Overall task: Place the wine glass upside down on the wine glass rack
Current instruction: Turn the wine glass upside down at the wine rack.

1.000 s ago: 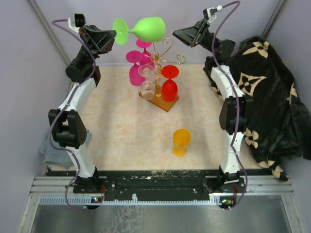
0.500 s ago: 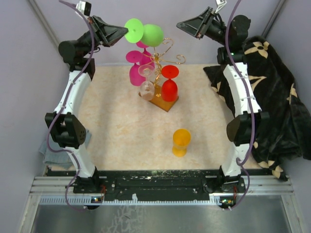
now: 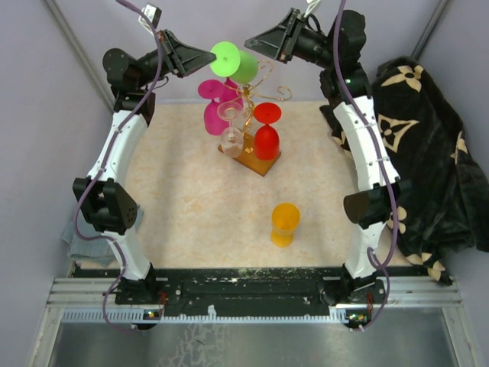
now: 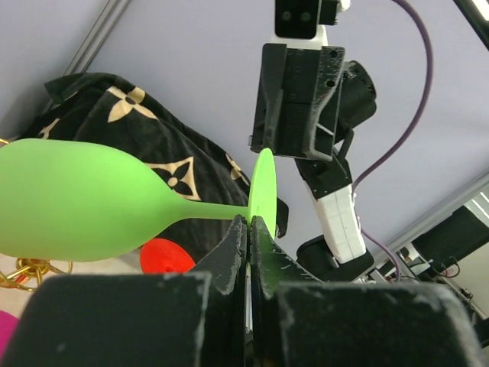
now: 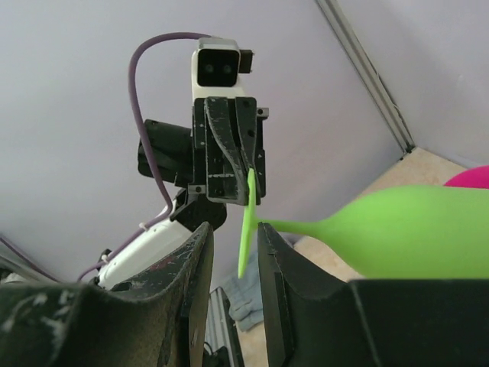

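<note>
A lime-green wine glass (image 3: 237, 63) lies on its side high above the back of the table, bowl over the gold wire wine glass rack (image 3: 284, 94). My left gripper (image 3: 208, 55) is shut on the rim of its foot (image 4: 263, 187). My right gripper (image 3: 249, 39) is open just behind the glass. In the right wrist view the green foot (image 5: 245, 222) shows in the gap between the fingers (image 5: 191, 260), untouched. The rack's wooden base (image 3: 263, 164) stands at the back middle. Two magenta glasses (image 3: 214, 103), a clear one (image 3: 231, 126) and a red one (image 3: 266, 134) hang on it upside down.
An orange glass (image 3: 285, 223) stands upright on the table at the front right of middle. A black cloth with gold flowers (image 3: 420, 153) is heaped along the right side. A grey-blue cloth (image 3: 76, 237) lies by the left arm's base.
The left gripper has carried the green glass right, up to the rack's top. The right arm has risen and swung left, its open gripper now close behind the glass.
</note>
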`<state>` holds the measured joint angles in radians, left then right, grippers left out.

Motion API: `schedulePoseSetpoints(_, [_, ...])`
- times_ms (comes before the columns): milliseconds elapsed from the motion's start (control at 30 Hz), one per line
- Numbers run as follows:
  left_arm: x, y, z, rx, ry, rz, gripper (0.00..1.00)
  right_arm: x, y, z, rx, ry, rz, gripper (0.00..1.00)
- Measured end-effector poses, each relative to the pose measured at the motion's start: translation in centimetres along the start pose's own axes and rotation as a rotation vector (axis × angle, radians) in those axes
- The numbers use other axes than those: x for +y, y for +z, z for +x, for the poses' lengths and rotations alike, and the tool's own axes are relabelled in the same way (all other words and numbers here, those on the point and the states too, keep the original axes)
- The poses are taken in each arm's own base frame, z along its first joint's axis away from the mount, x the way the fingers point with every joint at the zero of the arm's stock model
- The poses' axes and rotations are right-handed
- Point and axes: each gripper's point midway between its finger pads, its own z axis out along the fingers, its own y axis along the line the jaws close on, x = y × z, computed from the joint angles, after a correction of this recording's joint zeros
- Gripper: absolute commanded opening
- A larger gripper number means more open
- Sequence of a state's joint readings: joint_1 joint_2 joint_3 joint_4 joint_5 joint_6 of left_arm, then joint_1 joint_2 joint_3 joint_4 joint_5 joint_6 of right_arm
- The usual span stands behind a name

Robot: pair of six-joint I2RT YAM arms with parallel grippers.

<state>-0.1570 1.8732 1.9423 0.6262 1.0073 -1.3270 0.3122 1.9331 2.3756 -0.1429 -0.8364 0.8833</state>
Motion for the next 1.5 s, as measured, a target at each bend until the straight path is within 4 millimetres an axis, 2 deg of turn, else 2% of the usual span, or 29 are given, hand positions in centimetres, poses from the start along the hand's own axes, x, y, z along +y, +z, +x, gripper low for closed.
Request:
schedulePoseSetpoints(133, [0.4,0.0,0.1,0.007,0.016,-0.013,0.0,0.6,0.9,0.5,0.012,-0.003,-0.013,0.31])
schedulePoseSetpoints(333, [0.6,0.1,0.3,0.012,0.026,-0.019,0.0,-1.1,1.7,2.3,0.049,0.032,0.038,0.31])
schedulePoseSetpoints(500, [0.4,0.2,0.2,0.014,0.034,-0.016,0.0,-1.4,2.1,3.0,0.064,0.043,0.05,0.29])
schedulePoseSetpoints(533, [0.3,0.2,0.2,0.015,0.035,-0.016,0.0,-1.3,2.2,3.1,0.065,0.042,0.048,0.27])
schedulePoseSetpoints(600, [0.3,0.2,0.2,0.015,0.037,-0.014,0.0,-1.0,2.4,3.5,0.073,0.041,0.043,0.14])
schedulePoseSetpoints(700, [0.2,0.2,0.2,0.016,0.036,-0.015,0.0,-0.6,2.7,4.0,0.083,0.038,0.034,0.0])
schedulePoseSetpoints(967, [0.2,0.2,0.2,0.016,0.041,-0.014,0.0,-0.9,2.9,4.2,0.082,0.035,0.047,0.0])
schedulePoseSetpoints(1133, [0.3,0.2,0.2,0.016,0.049,-0.016,0.11,-1.1,2.9,4.2,0.078,0.022,0.059,0.0])
schedulePoseSetpoints(1200, [0.4,0.2,0.2,0.016,0.056,-0.019,0.2,-1.3,2.9,4.1,0.074,0.014,0.064,0.0])
schedulePoseSetpoints(1267, [0.6,0.2,0.2,0.016,0.061,-0.025,0.22,-1.6,2.8,4.1,0.071,0.015,0.075,0.0])
schedulePoseSetpoints(1333, [0.7,0.0,0.0,0.015,0.065,-0.031,0.29,-2.1,2.5,4.0,0.064,0.019,0.09,0.0])
schedulePoseSetpoints(1500, [0.8,-0.5,-0.5,0.003,0.075,-0.038,0.32,-3.3,1.6,2.9,0.031,0.009,0.115,0.0])
